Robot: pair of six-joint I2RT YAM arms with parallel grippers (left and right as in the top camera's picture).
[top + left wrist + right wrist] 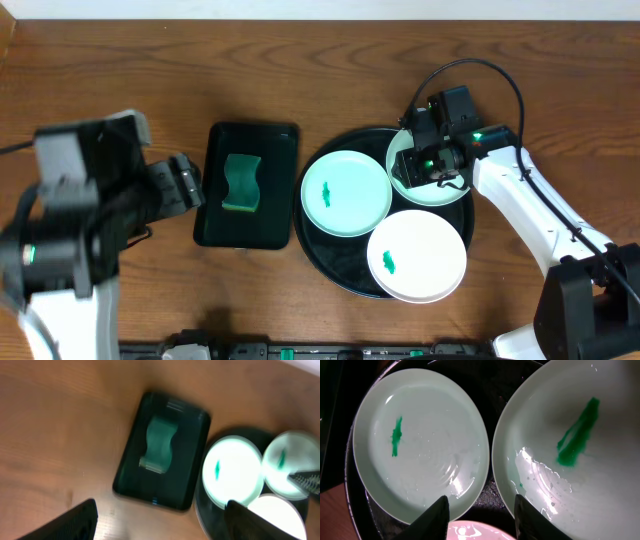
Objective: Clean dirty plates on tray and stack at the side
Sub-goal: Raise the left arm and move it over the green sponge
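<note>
Plates, three in all, sit on the round black tray (pixel 335 265). One mint-green plate (pixel 346 193) lies at the tray's left. A second mint-green plate (pixel 570 460) lies at its upper right, just beside the first with a thin dark gap between them. The white plate (pixel 417 255) lies at the front and reaches the tray's lower right rim. Each plate carries a green smear, and the one on the second mint plate is the broadest. Water beads show on both mint plates in the right wrist view.

The right gripper (pixel 480 512) hangs over the upper right plate with its fingers spread apart and nothing between them. The near rim of that plate runs through the gap.

Left of the black tray, a dark green rectangular tray (pixel 270 215) holds a wavy green sponge (pixel 241 183). Both trays rest on the wooden table (pixel 120 60).

The left gripper (pixel 170 520) hovers above the table at the far left, well apart from the sponge, with its fingers spread wide and empty.
</note>
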